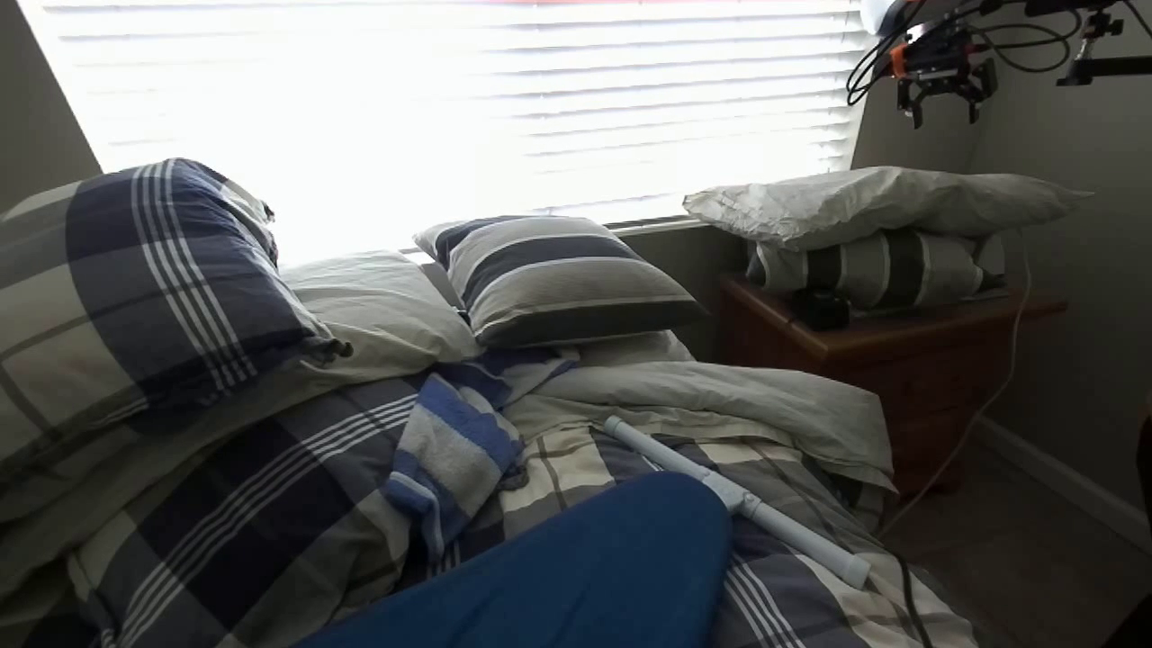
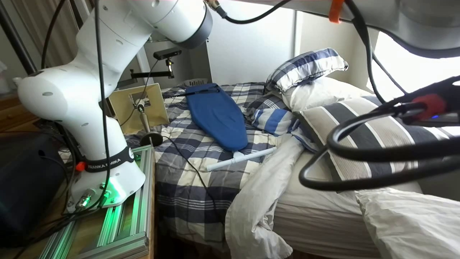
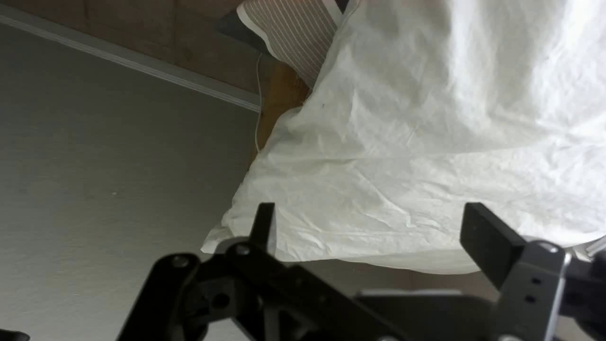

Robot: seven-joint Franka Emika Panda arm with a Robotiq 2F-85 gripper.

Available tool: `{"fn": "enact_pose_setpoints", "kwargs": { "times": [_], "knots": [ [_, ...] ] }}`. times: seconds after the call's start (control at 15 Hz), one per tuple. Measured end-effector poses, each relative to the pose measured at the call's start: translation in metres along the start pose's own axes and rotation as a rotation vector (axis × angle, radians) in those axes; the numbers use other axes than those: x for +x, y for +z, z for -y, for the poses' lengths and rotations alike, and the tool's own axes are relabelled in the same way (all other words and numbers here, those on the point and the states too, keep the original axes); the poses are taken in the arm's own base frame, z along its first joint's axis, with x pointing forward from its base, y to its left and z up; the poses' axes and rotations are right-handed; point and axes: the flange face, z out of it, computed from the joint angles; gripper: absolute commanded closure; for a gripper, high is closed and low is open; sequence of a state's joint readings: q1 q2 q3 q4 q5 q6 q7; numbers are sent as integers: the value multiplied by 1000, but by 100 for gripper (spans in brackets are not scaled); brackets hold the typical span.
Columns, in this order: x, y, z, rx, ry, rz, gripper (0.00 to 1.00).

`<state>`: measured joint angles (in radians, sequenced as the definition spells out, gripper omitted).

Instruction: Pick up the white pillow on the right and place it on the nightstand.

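Note:
The white pillow [image 1: 882,209] lies flat and wrinkled on top of a rolled or folded striped pillow [image 1: 871,268], which rests on the brown wooden nightstand [image 1: 774,329]. Part of the white pillow also shows at the lower right in an exterior view [image 2: 413,223]. My gripper [image 1: 945,115] hangs open and empty above the white pillow, apart from it. In the wrist view the white pillow [image 3: 407,142] fills the right side, behind and beyond my spread fingers [image 3: 369,222]. A strip of nightstand wood [image 3: 282,90] shows at its edge; most of the nightstand top is hidden.
A small black box [image 1: 821,309] sits at the nightstand's front edge. The bed holds a striped pillow [image 1: 576,279], a plaid pillow [image 1: 135,288], a blue ironing board [image 1: 576,576] and a striped towel [image 1: 454,450]. A window with blinds [image 1: 684,99] stands behind; a white cord [image 1: 1012,351] hangs down.

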<state>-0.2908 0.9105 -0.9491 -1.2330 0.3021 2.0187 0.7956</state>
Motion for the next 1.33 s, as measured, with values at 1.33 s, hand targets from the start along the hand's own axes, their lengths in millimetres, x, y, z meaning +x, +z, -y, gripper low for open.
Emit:
{"fn": "enact_pose_setpoints", "kwargs": {
  "times": [1.33],
  "knots": [
    [-100, -94, -125, -2, -906, -2, 0]
  ]
}}
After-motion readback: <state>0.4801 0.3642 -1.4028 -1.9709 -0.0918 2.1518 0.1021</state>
